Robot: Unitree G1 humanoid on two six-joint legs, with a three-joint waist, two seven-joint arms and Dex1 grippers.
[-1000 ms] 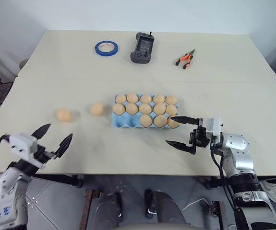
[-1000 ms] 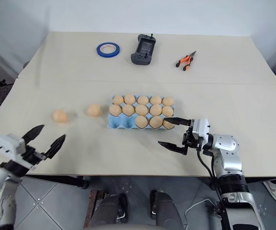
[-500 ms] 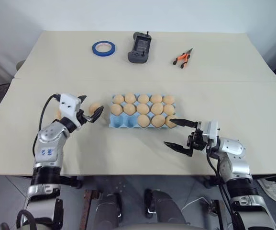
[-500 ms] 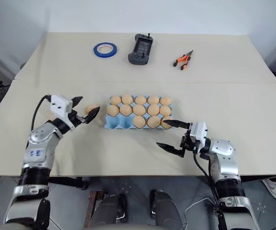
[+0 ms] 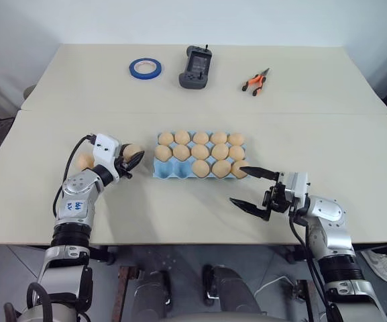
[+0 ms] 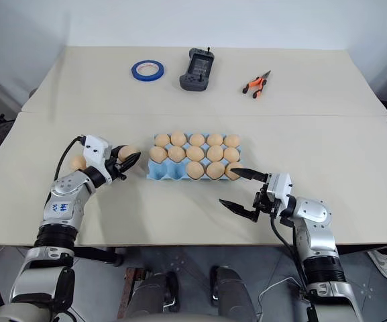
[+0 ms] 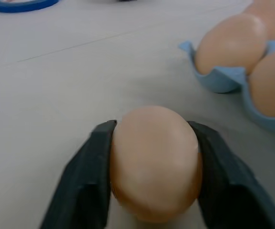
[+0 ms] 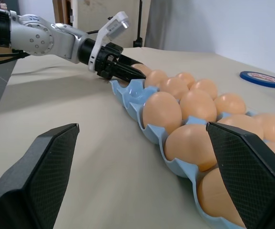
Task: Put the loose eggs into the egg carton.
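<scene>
A pale tabletop (image 5: 200, 201) stretches beneath the robot's two arms, with the light blue egg carton (image 5: 174, 172) at its centre — thirteen eggs seated, the two cups at the left end of its near row open. The right gripper (image 5: 252, 188) hangs just off the carton's near right corner, its black fingers spread wide apart with nothing between them. To the carton's left, the left gripper (image 5: 132, 160) pinches a loose egg (image 7: 154, 162) between its two fingers (image 7: 87, 176), the egg low over the table a short way from the carton's left edge. A second loose egg (image 5: 86, 162) lies on the table farther left, partly hidden behind the left arm. Along the far side of the table sit a dark handheld controller (image 5: 196, 66), a roll of blue tape (image 5: 145, 68) to its left and — smallest of all — orange-handled pliers (image 5: 257, 80) to its right.
</scene>
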